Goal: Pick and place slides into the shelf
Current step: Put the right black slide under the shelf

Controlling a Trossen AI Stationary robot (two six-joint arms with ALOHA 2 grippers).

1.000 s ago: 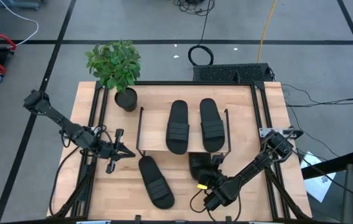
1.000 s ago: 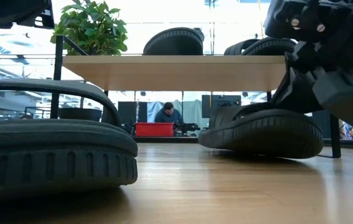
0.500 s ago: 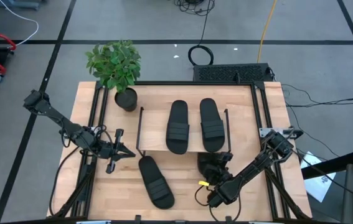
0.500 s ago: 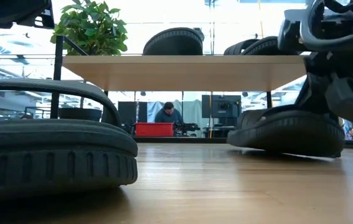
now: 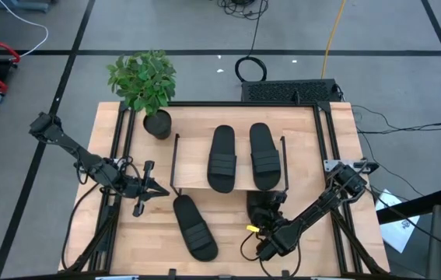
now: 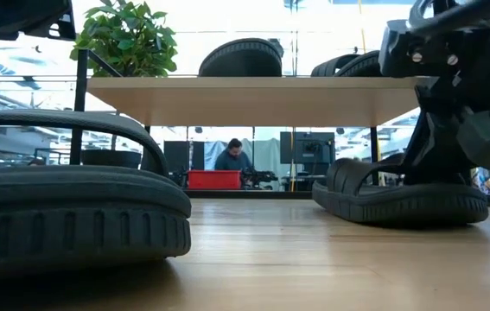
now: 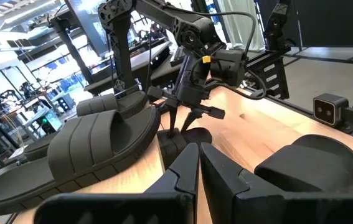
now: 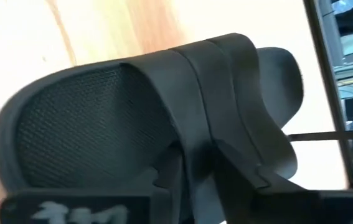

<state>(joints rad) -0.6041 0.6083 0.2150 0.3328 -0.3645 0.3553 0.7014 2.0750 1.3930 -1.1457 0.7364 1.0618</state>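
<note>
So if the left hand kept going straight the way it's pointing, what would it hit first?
Probably the shelf's black wire leg: the left hand, fingers together, points toward it. The slide on the table lies off to the side. Depth is unclear.

The right end effector (image 6: 452, 130) lets go of a slide (image 6: 400, 194) lying flat on the worktop (image 6: 314, 259) — under the shelf (image 6: 253, 99) edge. Well off to its side, a second slide (image 6: 72, 216) fills the foreground — two more sit atop the shelf.
</note>
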